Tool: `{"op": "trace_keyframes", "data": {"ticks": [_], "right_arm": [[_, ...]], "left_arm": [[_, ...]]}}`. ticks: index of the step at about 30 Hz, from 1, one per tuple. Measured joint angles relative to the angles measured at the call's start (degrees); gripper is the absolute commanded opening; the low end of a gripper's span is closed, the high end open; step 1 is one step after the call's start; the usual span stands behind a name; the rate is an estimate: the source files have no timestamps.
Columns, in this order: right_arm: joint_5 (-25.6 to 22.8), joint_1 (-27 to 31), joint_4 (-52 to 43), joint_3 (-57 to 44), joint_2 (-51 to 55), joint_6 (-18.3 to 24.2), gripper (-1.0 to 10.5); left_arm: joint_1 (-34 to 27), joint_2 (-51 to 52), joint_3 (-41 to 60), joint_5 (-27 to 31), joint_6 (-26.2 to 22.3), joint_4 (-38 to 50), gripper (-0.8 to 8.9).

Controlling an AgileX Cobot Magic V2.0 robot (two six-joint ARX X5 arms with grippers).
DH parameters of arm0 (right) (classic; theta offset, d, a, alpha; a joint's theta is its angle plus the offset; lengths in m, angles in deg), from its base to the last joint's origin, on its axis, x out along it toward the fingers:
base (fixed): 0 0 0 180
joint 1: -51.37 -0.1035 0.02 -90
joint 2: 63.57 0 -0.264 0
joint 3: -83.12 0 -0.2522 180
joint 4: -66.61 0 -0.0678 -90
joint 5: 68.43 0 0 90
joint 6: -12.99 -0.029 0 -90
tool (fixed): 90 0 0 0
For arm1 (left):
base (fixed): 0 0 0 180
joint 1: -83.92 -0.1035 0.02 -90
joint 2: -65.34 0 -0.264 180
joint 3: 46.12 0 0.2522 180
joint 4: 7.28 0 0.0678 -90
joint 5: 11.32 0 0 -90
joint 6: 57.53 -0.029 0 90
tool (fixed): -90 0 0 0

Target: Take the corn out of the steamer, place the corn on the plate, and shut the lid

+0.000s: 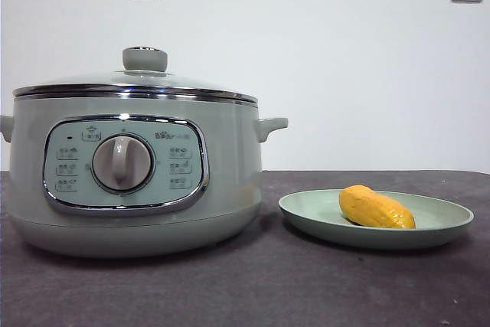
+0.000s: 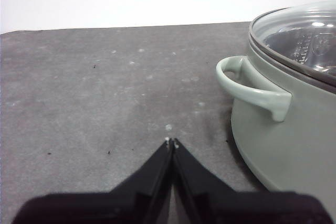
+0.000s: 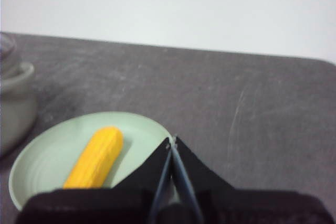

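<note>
Left tool point(image 2: 171, 141), jaws together, sits low over bare worktop point(image 2: 105, 87) beside the steamer point(image 2: 294, 145). Right tool point(image 3: 172, 140), jaws together, hovers by the plate point(image 3: 47, 153). One corn point(image 1: 375, 207) lies flat on the one plate, its long axis slanting from front to back. The lid point(image 1: 138, 78) is on.

table point(image 1: 230, 296): dark grey, speckled | on it: steamer point(image 1: 130, 181), plate point(image 1: 375, 227) just beside it
</note>
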Motion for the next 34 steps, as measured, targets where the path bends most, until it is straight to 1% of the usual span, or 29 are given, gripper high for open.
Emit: {"op": "trace_keyframes", "data": {"ticks": [6,10,16,34], "right_arm": [[-0.31,0.0,0.04,-2.93,2.49,-0.92,0.0],[-3.17,0.0,1.25,-3.54,3.04,-3.04,0.0],[-3.21,0.0,2.56,-4.15,3.04,-4.79,0.0],[-3.37,0.0,2.56,-4.15,3.04,-5.01,0.0]], "left_arm": [[0.0,0.0,0.0,0.0,0.0,0.0,-0.03],[0.0,0.0,0.0,0.0,0.0,0.0,-0.03],[0.0,0.0,0.0,0.0,0.0,0.0,-0.03],[0.0,0.0,0.0,0.0,0.02,0.0,-0.03]]}}
